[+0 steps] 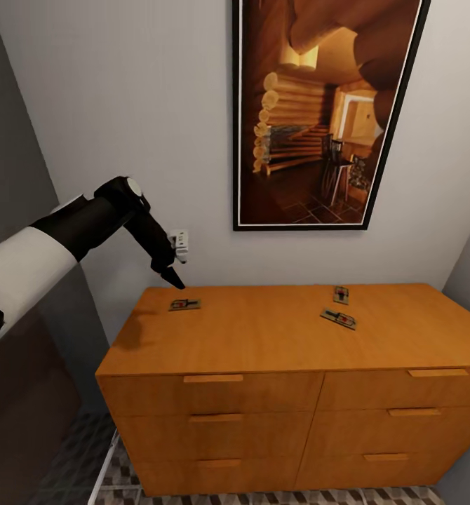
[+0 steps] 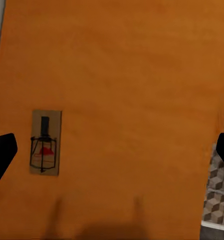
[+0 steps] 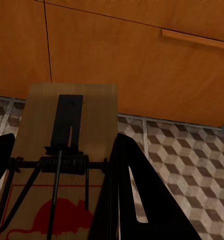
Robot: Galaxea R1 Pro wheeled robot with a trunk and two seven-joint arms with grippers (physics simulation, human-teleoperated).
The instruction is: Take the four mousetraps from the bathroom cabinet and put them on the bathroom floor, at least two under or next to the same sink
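Left tool [image 1: 172, 279] spread above mousetrap [image 1: 184, 304] — right tool [image 3: 56, 200] clamps another mousetrap [image 3: 66, 165].

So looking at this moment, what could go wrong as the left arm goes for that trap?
The left gripper hangs open above the cabinet top, but the mousetrap lies off toward one finger, so closing could miss or nudge it. The trap is flat, hard to pinch. Meanwhile the right gripper holds another mousetrap over the bathroom floor; it might slip.

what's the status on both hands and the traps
Left hand open above one small brown wooden mousetrap on the orange-brown wooden cabinet top. Right hand shut on another mousetrap. Two more traps further along the top.
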